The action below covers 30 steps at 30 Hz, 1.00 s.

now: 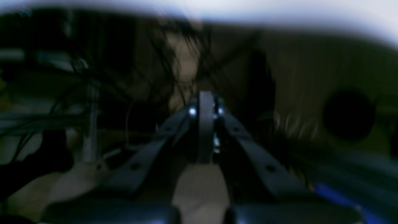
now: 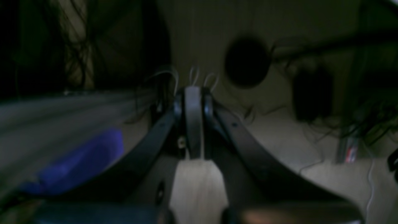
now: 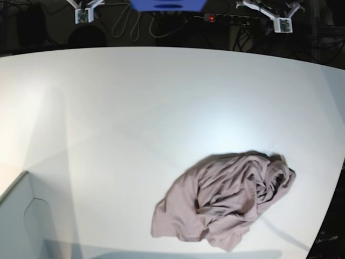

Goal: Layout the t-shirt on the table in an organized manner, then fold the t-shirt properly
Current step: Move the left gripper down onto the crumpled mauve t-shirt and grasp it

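Observation:
The t-shirt lies as a crumpled dusty-mauve heap on the white table, toward the near right side in the base view. Both arms are drawn back beyond the table's far edge, well away from the shirt. In that view the left arm is at the top right and the right arm at the top left. My left gripper is shut with nothing in it, and it faces a dark, blurred area. My right gripper is also shut and empty. Neither wrist view shows the shirt.
A pale box corner juts in at the near left of the table. Behind the far edge are a blue base, cables and a power strip. The table's curved edge runs close to the shirt on the right.

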Tool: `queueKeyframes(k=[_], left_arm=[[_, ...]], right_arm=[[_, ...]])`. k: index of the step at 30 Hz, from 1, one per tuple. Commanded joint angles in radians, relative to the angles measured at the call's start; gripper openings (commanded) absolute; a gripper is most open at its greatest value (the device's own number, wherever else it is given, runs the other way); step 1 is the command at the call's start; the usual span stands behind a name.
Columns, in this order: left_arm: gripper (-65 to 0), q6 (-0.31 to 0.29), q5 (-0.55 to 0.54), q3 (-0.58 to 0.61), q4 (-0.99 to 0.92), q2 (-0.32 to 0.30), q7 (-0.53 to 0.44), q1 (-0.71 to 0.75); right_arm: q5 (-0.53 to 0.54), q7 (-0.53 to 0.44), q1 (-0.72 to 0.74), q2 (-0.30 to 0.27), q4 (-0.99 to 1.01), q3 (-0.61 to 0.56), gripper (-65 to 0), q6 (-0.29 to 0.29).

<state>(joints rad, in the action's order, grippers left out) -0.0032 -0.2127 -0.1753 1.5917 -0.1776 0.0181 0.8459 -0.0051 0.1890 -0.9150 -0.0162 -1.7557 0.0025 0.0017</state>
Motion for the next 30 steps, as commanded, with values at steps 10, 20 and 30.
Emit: queueKeyframes(k=[10, 20, 30], left_arm=[[-62.0, -0.002, -0.271, -0.099, 0.149, -0.064, 0.329, -0.245], [-21.9, -0.002, -0.317, -0.177, 0.097, -0.061, 0.418, -0.543], [-20.2, -0.002, -0.317, -0.175, -0.363, -0.066, 0.412, -1.008]], right_arm=[[0.000, 0.146, 0.110, 0.022, -0.273, -0.055, -65.0, 0.004], [0.000, 0.218, 0.181, -0.003, -0.275, -0.060, -58.3, 0.004], [0.000, 0.218, 0.181, -0.006, -0.275, -0.058, -42.7, 0.004]])
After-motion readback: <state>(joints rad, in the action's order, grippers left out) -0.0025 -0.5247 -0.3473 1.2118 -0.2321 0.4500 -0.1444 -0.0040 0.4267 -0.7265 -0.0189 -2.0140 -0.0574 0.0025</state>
